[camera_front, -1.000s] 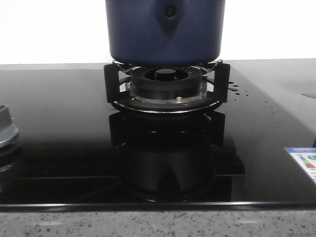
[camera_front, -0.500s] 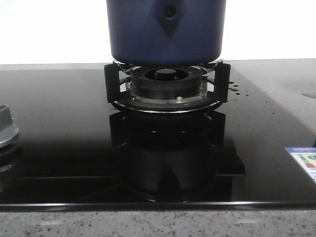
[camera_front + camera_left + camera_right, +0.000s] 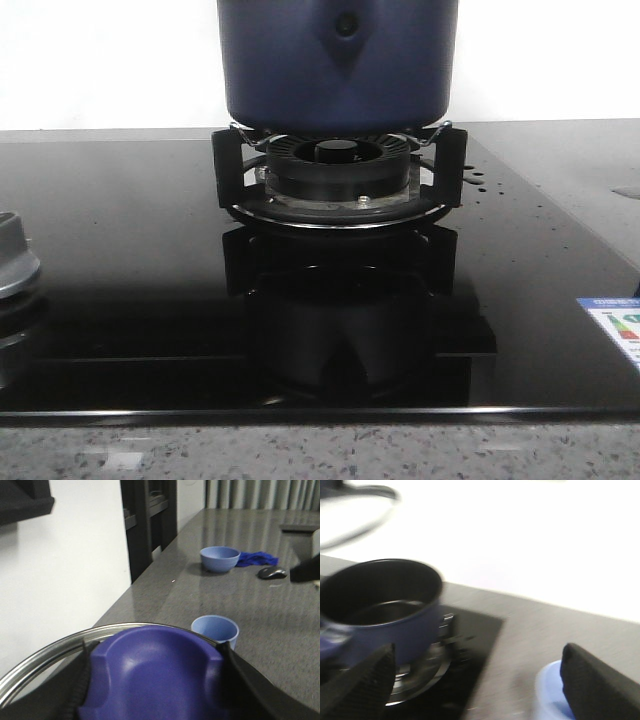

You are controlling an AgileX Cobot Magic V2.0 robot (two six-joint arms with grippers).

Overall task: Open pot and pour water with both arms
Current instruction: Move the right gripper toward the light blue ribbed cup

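The dark navy pot (image 3: 338,70) stands on the burner stand, its top cut off in the front view. No gripper shows in that view. In the right wrist view the pot (image 3: 385,625) is uncovered, with a dark inside. My left gripper (image 3: 157,680) is shut on the blue knob (image 3: 155,670) of the glass lid (image 3: 45,660), holding it off the pot over the grey counter. The lid shows blurred in the right wrist view (image 3: 355,510). My right gripper (image 3: 477,690) is open and empty, beside the pot and over the counter's edge of the hob.
The black ribbed burner ring (image 3: 338,175) sits under the pot on the glossy black hob (image 3: 120,260). A light blue cup (image 3: 215,630) stands on the counter, also by my right finger (image 3: 550,695). Farther off are a blue bowl (image 3: 220,558), blue cloth (image 3: 257,558) and mouse (image 3: 272,572).
In the front view the pot has shifted very slightly to the right. Nothing else there has moved.
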